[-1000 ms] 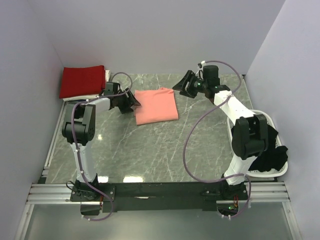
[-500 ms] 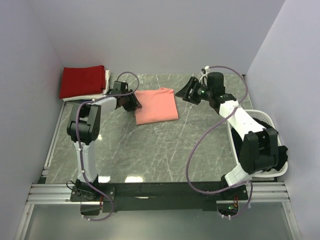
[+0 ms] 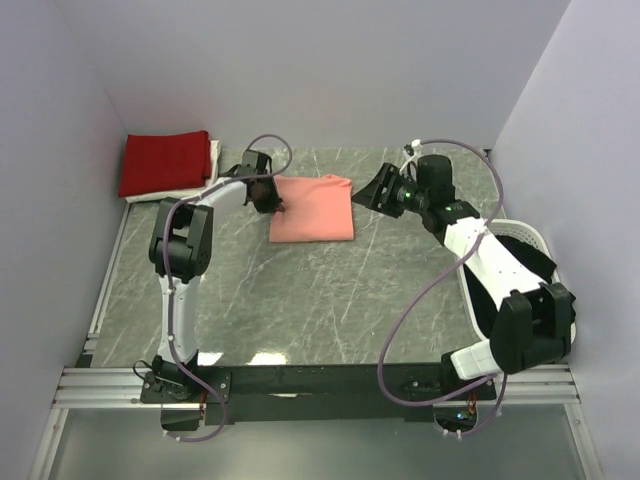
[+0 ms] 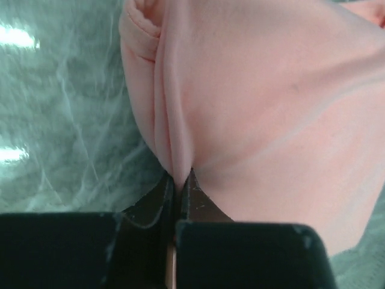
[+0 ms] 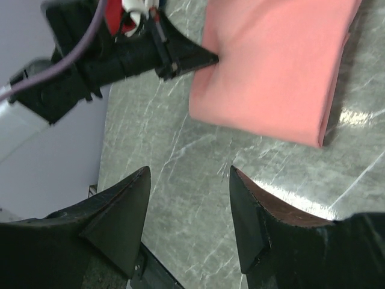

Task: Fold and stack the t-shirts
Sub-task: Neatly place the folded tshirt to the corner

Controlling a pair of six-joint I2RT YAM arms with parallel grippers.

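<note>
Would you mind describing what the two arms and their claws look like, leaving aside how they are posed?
The left arm and right arm both have white links joined by bulky black joint housings. A greyish-purple cable loops loosely along each one. The left claw and right claw are black, each with two flat fingers that taper to wedge-shaped tips.

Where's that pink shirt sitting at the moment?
From above, the pink shirt lies folded on the table's far middle. The left pincer pinches its left edge; the open right pincer hovers just off its right side.
</note>
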